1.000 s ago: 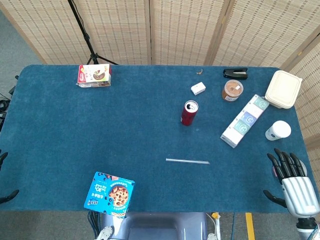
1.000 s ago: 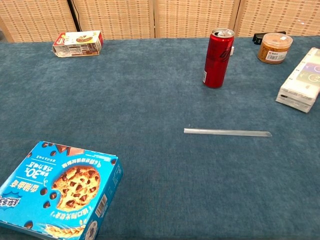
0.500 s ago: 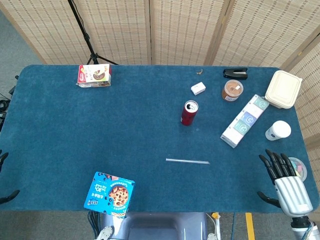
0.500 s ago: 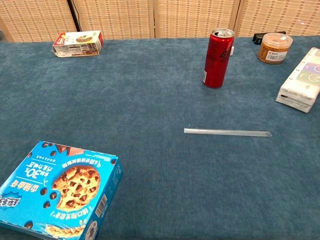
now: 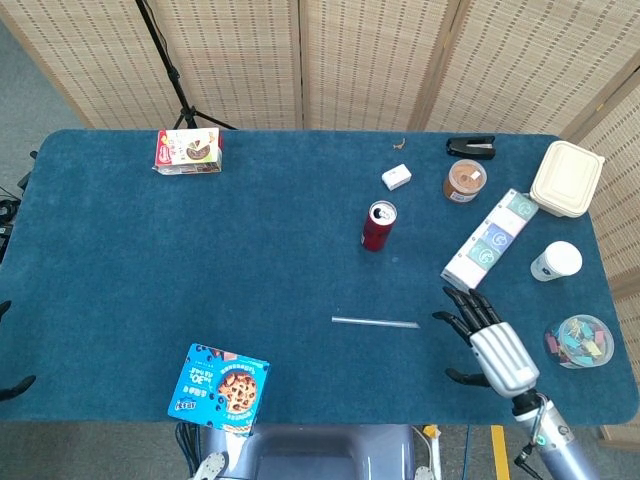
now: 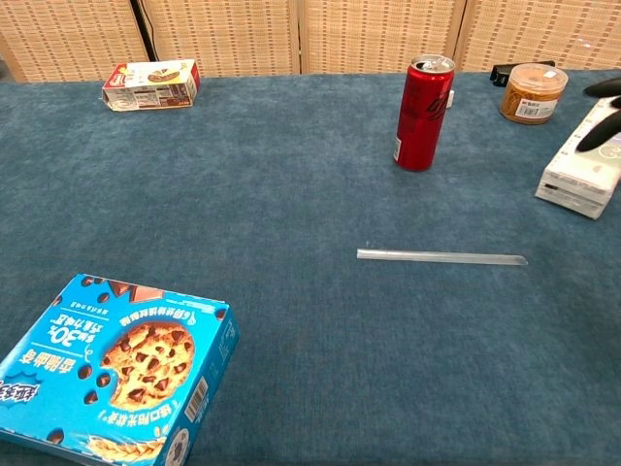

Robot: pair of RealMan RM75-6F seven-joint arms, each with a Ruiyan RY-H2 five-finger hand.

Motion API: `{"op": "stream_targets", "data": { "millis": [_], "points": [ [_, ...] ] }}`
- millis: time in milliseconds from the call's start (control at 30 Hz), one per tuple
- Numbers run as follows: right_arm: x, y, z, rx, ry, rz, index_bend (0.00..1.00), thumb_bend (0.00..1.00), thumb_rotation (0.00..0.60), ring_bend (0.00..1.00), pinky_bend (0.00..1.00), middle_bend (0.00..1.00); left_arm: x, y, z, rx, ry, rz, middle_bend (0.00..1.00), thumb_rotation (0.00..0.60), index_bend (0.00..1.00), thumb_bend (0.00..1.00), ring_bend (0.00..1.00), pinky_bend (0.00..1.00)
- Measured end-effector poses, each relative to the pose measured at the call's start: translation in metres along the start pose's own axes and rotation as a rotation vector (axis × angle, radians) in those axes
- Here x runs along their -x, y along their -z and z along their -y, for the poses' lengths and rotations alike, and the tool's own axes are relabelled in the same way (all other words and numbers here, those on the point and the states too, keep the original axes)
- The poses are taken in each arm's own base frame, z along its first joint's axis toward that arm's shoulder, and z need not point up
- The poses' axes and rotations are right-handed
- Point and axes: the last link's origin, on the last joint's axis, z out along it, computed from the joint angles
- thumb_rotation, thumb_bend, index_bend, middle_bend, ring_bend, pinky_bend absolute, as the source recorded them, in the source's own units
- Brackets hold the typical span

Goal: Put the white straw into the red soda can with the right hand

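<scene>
Straw (image 5: 375,322) lies flat on the table (image 5: 150,260), toward the front edge, untouched. Can (image 5: 378,225) stands upright behind it, nearer the middle, well apart. Right hand (image 5: 490,345) hovers near the front right, fingers spread, holding nothing, just right of the straw's end. Left hand shows only dark tips at the left edge; state cannot be told.

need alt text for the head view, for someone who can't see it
A robot's right hand, fingers spread and empty, hovers over a blue table just right of a white straw lying flat. A red soda can stands upright beyond the straw, among scattered boxes and containers.
</scene>
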Motion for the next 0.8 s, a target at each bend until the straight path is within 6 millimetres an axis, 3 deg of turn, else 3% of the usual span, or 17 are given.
{"op": "stream_targets", "data": {
  "millis": [800],
  "points": [
    [0.059,-0.092,0.072,0.039,0.030,0.155,0.32,0.23,0.600,0.00,0.00,0.00,-0.003,-0.002,0.009,-0.034,0.031,0.000,0.00,0.600,0.00,0.00,0.00,0.00]
  ]
}}
